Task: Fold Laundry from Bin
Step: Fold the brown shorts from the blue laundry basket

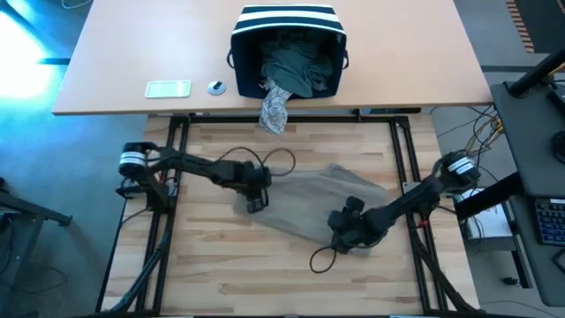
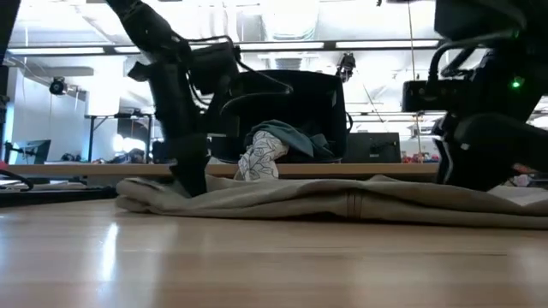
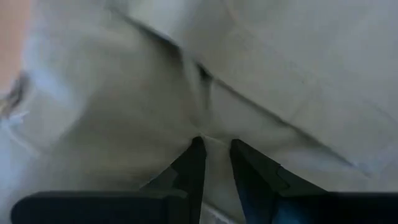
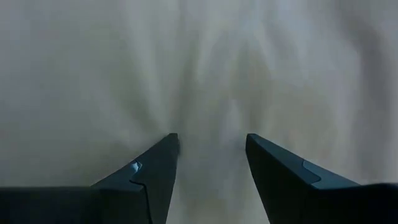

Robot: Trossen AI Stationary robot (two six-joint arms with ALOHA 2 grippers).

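Overhead camera looks straight down; a desk-level camera faces the room; both wrist cameras press close on the tan garment (image 1: pixel 309 199).

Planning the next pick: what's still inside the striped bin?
The bin lies tipped toward the arms. A teal-green garment fills its mouth, and a grey-white patterned one spills over the table edge. Anything beneath or behind them is covered.

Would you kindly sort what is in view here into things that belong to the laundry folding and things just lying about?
Belongs to the job:
- tan garment spread on the wooden table, under both grippers
- navy striped fabric bin, tipped
- teal-green garment in the bin
- grey-white patterned garment spilling out

Lying about:
- flat pale green rectangular object
- small round silver object
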